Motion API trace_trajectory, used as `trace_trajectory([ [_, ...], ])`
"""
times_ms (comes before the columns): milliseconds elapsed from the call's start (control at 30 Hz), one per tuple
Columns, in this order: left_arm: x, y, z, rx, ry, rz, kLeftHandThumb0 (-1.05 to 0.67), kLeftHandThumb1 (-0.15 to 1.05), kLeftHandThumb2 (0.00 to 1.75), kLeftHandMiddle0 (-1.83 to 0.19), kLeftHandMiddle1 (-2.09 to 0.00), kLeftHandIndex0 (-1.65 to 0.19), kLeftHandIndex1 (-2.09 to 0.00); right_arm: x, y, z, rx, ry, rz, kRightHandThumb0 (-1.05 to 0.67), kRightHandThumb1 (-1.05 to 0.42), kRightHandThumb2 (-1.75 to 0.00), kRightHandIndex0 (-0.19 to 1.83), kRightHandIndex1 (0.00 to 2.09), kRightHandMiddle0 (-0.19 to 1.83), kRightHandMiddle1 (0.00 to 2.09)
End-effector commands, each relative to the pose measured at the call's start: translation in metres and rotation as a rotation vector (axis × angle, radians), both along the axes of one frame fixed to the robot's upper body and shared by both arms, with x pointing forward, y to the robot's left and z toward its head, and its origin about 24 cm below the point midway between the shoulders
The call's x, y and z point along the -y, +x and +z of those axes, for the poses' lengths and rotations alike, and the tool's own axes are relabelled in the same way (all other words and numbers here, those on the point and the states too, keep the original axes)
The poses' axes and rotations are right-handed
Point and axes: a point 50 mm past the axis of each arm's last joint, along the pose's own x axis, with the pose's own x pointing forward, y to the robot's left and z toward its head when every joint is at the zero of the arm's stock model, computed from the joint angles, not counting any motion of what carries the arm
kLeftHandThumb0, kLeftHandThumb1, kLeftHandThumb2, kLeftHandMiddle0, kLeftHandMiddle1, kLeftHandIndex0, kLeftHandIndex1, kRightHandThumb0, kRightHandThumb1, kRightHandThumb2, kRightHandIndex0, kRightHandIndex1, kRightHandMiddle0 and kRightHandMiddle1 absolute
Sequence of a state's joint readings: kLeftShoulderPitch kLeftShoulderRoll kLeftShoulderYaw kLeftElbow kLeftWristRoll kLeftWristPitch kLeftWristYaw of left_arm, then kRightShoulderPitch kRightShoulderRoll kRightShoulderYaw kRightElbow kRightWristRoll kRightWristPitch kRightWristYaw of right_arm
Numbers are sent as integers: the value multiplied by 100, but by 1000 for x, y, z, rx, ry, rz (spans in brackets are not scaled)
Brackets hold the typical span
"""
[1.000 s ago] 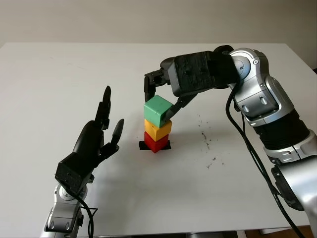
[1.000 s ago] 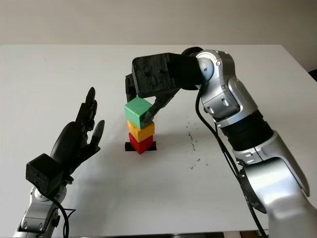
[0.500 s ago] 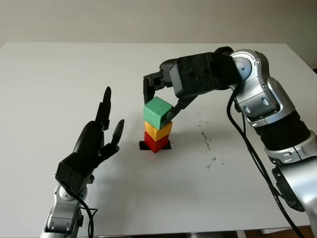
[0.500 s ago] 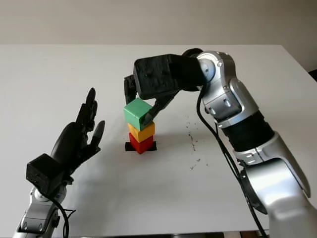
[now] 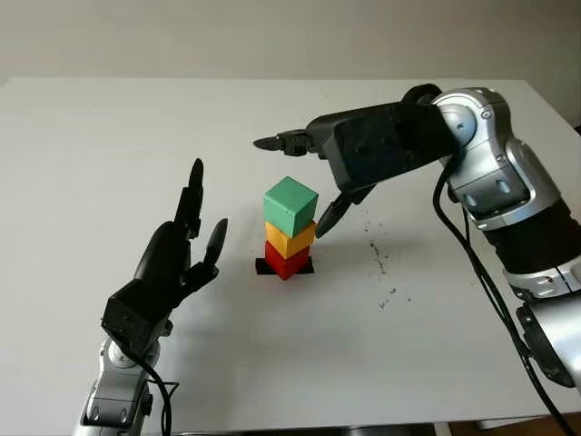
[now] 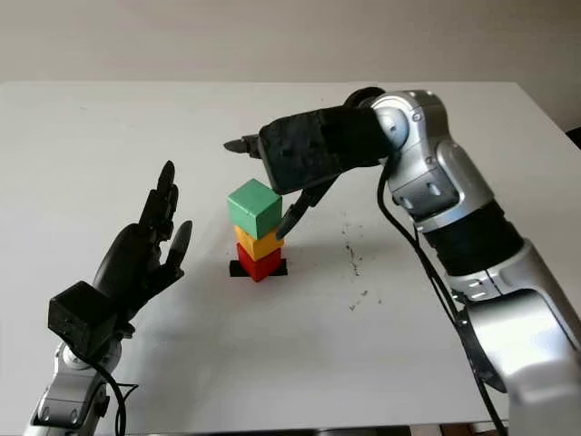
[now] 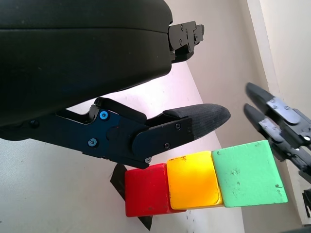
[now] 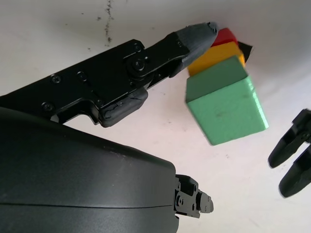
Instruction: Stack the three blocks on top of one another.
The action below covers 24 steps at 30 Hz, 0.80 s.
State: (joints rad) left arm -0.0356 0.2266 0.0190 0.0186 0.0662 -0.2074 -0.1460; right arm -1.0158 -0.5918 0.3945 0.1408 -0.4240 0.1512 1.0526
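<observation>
Right hand [image 5: 304,186] open above and just right of the stack, holding nothing; upper fingers [image 5: 277,143] stick out over and past the top of the green block [image 5: 290,204] without touching it, lower finger [image 5: 329,216] angles down beside the stack's right side, tip near the yellow block [image 5: 290,238], a small gap visible. In the right wrist view that lower finger tip [image 8: 197,34] sits next to the yellow block, contact can't be told. Green block on top of the yellow block, turned a bit relative to it, corners overhanging. Yellow block sits on the red block [image 5: 285,261], red block on a small black mark [image 5: 263,266] on the white desk [image 5: 91,145]. All three stacked upright, roughly mid-desk. Left hand [image 5: 177,259] open, held upright off to the left of the stack, apart from it, palm facing the blocks, holding nothing. In the left wrist view one finger [image 7: 194,124] points toward the stack, clear of it. Some dark specks [image 5: 377,259] on the desk to the right of the stack.
</observation>
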Motion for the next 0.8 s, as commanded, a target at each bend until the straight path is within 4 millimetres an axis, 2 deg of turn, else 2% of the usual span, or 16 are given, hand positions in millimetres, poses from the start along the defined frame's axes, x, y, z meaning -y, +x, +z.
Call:
trace_trajectory([
  [0,-2,2,4,20,4,-4,-61,105,68,18,-5,19,-1,7,-4,21,50,28,-9,-88,-86,-5,-19,0,-19,0],
  [167,-3,4,4,17,1,-6,-61,105,68,17,-5,19,-2,33,-13,41,113,172,-83,-92,-92,-8,-19,0,-19,0],
  [300,-5,7,4,15,-6,-2,-61,105,68,18,-5,19,-1,57,-19,32,160,319,-189,-87,-103,-15,-18,1,-17,2],
  [333,-6,7,4,15,-5,2,-62,105,68,18,-5,19,-1,64,-21,24,164,367,-228,-85,-104,-19,-16,2,-15,3],
  [400,-7,8,4,16,-27,10,-62,105,67,18,-5,19,-2,80,-26,-4,166,467,-327,-78,-105,-31,-9,6,-10,6],
  [500,-10,10,4,12,-50,16,-63,105,67,19,-5,19,-2,90,-33,-32,146,562,-412,-74,-105,-39,-11,5,-10,6],
  [533,-10,11,4,13,-66,19,-63,105,67,19,-5,19,-2,93,-37,-47,122,615,-455,-74,-105,-43,-13,4,-11,5],
  [767,-12,16,6,10,-118,20,-65,105,67,19,-5,19,-3,90,-60,-112,16,852,-605,-74,-105,-67,-18,2,-19,2],
])
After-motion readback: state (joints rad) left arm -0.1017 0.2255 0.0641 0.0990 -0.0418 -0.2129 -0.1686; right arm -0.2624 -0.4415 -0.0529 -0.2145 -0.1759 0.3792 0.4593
